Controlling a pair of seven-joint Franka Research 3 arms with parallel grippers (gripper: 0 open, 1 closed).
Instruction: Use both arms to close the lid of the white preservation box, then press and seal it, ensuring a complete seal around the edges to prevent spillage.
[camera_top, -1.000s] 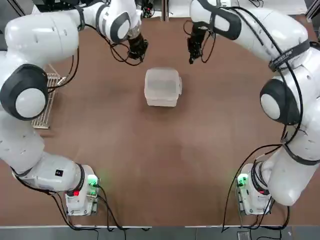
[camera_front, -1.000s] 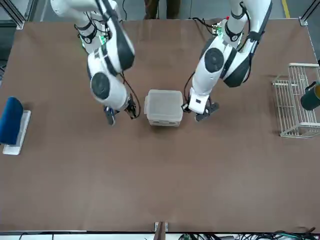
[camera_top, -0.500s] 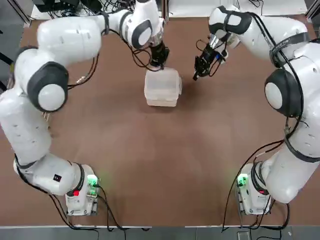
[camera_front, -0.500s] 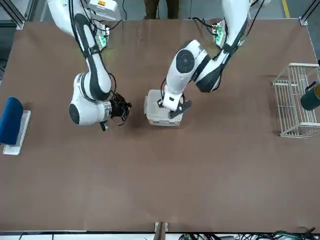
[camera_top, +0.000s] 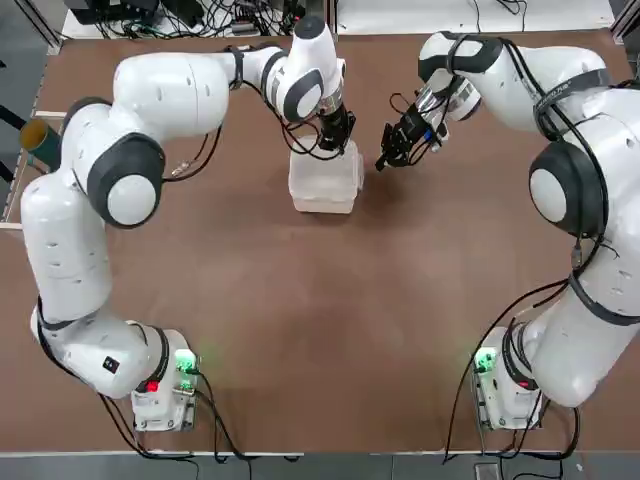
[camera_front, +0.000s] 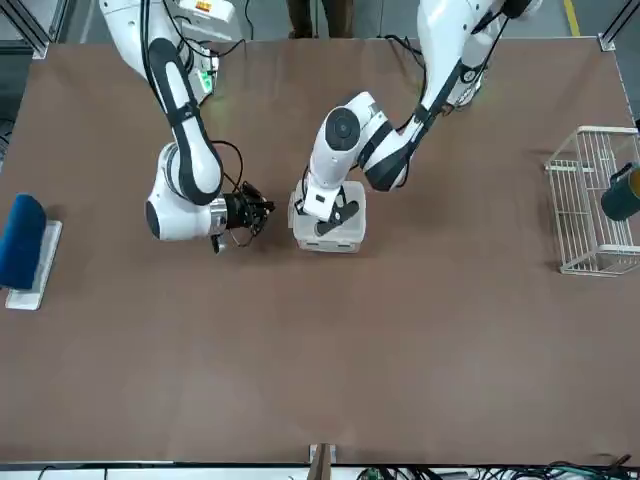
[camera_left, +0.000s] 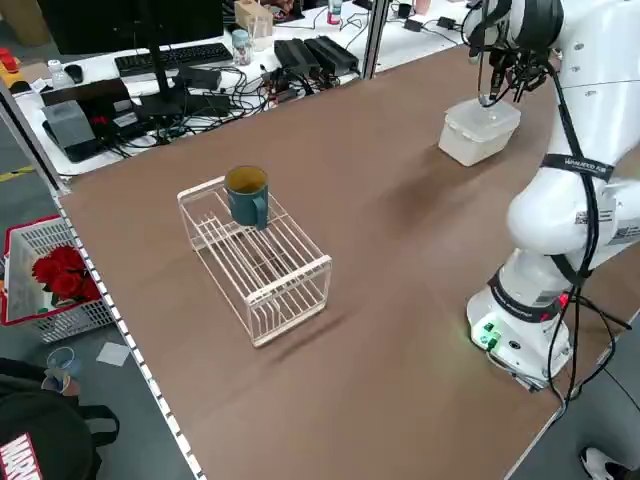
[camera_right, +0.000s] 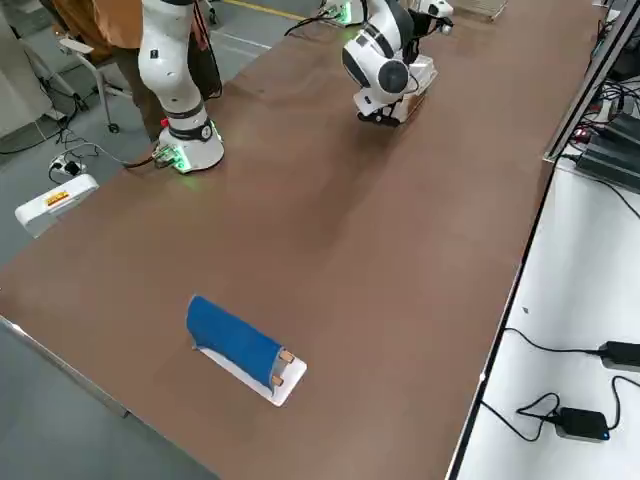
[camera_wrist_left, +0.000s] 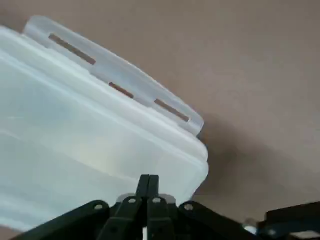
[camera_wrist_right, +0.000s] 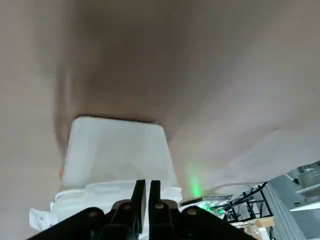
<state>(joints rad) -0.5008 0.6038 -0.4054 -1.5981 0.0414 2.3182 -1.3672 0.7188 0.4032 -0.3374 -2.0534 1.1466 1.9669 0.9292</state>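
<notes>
The white preservation box (camera_top: 325, 182) was seen near the middle of the brown table (camera_top: 320, 330), a little toward the far side from the arms' bases. The lid (camera_front: 333, 226) was lying down on the box, so the box was seen as closed, and a latch tab (camera_wrist_left: 115, 80) with three slots was seen along one edge in the left wrist view. Whether the edges were fully sealed could not be told.

The left gripper (camera_top: 337, 130) was placed over the far edge of the lid, pointing down, and its fingers (camera_wrist_left: 148, 186) were pressed together with nothing between them. In the left wrist view the tips were seen just at the lid's surface; whether they really touched it could not be told with certainty.

The right gripper (camera_top: 392, 153) was held just beside the box, on the robot's right side of it, apart from it. Its fingers (camera_wrist_right: 145, 192) were nearly pressed together, with only a thin gap, and nothing was held in them. The box was seen in front of them in the right wrist view.

Farther out, a white wire rack (camera_left: 258, 255) was standing on the table well apart at the robot's left, with a dark green mug (camera_left: 247, 193) on top of it. At the robot's right, a blue object on a white base (camera_right: 240, 346) was lying near the table's edge.
</notes>
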